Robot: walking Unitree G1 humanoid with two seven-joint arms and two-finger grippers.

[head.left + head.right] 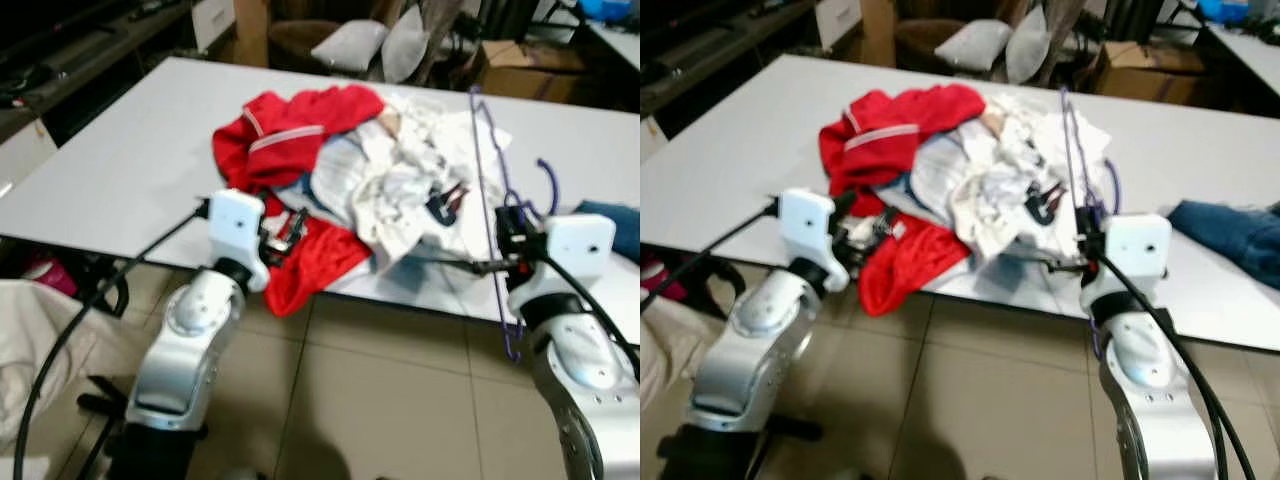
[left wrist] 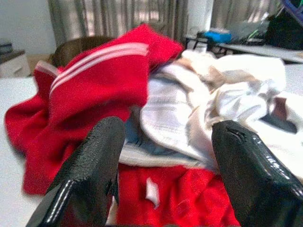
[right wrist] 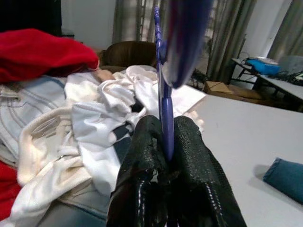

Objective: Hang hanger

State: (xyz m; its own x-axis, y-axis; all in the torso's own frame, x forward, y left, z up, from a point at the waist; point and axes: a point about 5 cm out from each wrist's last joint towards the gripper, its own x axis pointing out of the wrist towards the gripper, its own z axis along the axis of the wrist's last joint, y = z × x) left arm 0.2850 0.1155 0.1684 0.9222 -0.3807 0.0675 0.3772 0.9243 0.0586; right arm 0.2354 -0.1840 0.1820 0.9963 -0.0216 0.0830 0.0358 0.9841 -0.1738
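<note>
white table (image 1: 120,170), purple hanger (image 1: 487,190) lengthwise away, pinched in right gripper (image 3: 165,142)

A big pile of clothes (image 1: 350,170) sits in the middle of the table (image 1: 130,170), right in front of both grippers. The table top is bare to the left of the pile. On the right, blue jeans (image 1: 612,215) lie near the edge.
</note>
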